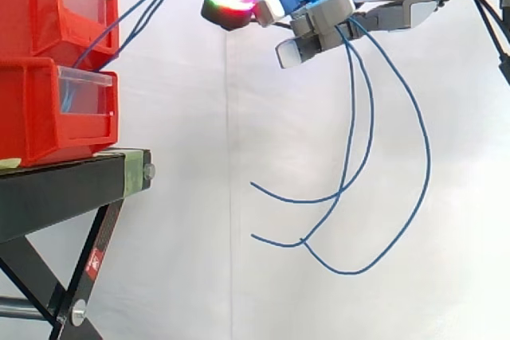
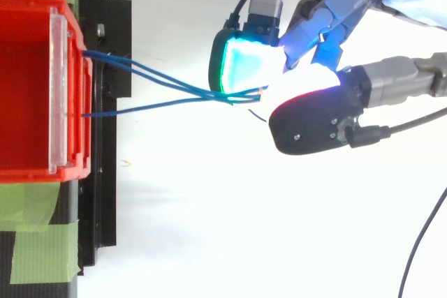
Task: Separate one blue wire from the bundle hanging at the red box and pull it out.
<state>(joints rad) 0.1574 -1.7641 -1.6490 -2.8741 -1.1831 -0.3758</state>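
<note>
Hand clenched on the blue wires, which run in a slack arc to it from the red box ahead of the hand; loose tails hang beneath the hand. Best practice: shed all but one strand, then draw straight away from the box.

The wires are blue, the 2 bins red, the stand black, the hand grey, glowing cyan and red.

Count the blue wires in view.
3. All blue wires run from the red bins into the hand, tails hanging below it; more could hide inside the bins.
</note>
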